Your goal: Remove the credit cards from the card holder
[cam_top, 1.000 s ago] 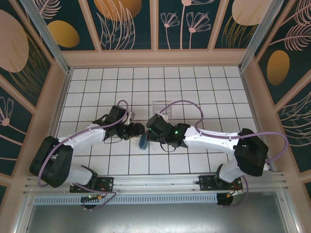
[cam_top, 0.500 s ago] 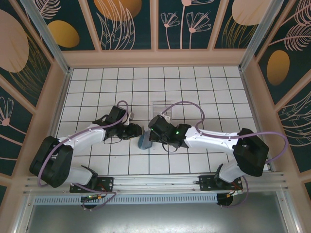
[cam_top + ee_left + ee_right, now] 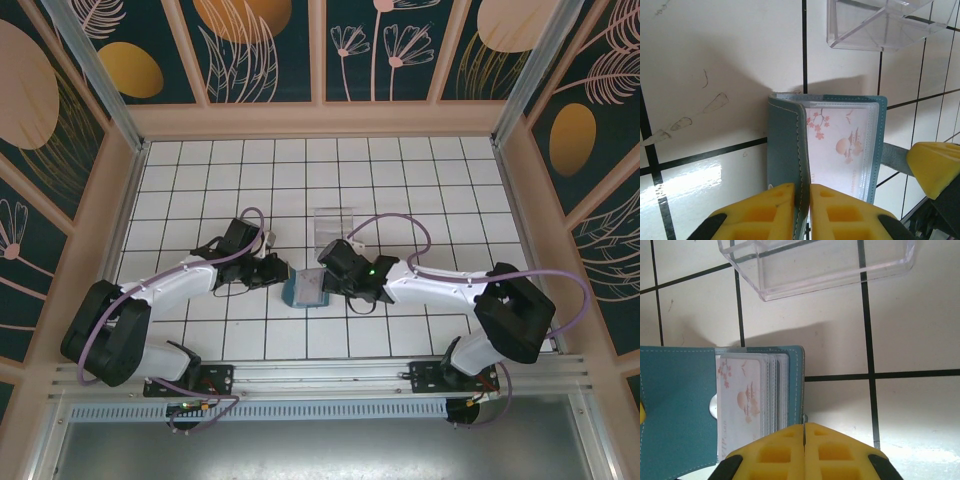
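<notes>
The teal-blue card holder (image 3: pixel 303 291) lies spread open on the tiles between both grippers. My left gripper (image 3: pixel 281 273) (image 3: pixel 802 187) is shut on its left cover flap (image 3: pixel 785 145). My right gripper (image 3: pixel 327 284) (image 3: pixel 804 426) is shut on the thin strap tab at the card holder's right edge (image 3: pixel 796 385). The grey strap (image 3: pixel 894 157) runs to the right gripper's yellow fingers (image 3: pixel 935 167). Pale credit cards (image 3: pixel 840 145) (image 3: pixel 742 400) with a pink blossom print sit in clear sleeves inside. The opened cover (image 3: pixel 675 405) is held up at the left.
A clear plastic tray (image 3: pixel 332 222) (image 3: pixel 880 22) (image 3: pixel 815 265) stands just beyond the card holder, about one tile away. White tiled floor (image 3: pixel 420 190) stretches to the back and both sides, bounded by low walls.
The right gripper has moved right, drawing the card holder open from a narrow upright fold to a wide spread. The left gripper has stayed where it was.
</notes>
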